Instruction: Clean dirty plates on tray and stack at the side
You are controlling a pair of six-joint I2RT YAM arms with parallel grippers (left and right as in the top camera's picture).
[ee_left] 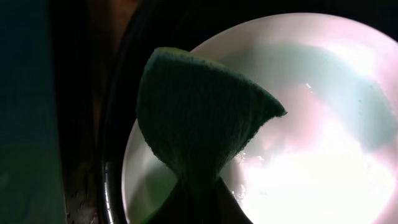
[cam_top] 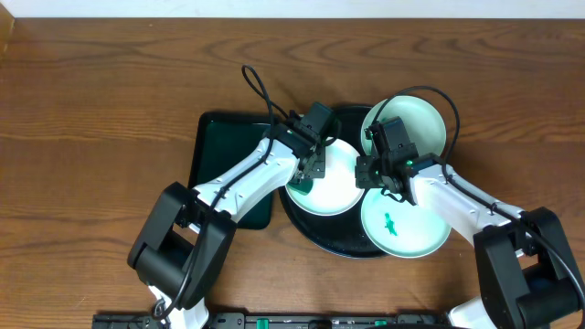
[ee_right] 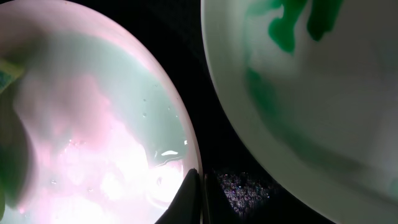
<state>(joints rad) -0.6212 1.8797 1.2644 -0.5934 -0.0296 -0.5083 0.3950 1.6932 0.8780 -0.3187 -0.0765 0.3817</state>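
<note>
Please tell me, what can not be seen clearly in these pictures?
Overhead: the centre of the left plate lies under the left gripper; any smear there is hidden.
Left wrist: the sponge blocks the plate beneath it; the pinch below is dark.
Right wrist: too dark to tell whether the shut right gripper touches that plate's rim.

The tray [cam_top: 336, 236] sits at mid-table. The side tray [cam_top: 219, 151] lies just left of it, partly under the left arm. Three plates rest on the tray:
- The left plate [cam_top: 340, 187] lies within the tray's left half.
- The rear plate [cam_top: 422, 123] lies at rear right, overhanging the rim.
- The front plate [cam_top: 416, 230] lies at front right, also overhanging the rim.

The sponge [ee_left: 199, 118] is over the left plate's left edge, pinched in the left gripper [cam_top: 308, 175]. The right gripper [ee_right: 200, 193], fingers together, sits between left and front plates, at the left plate's right rim.
</note>
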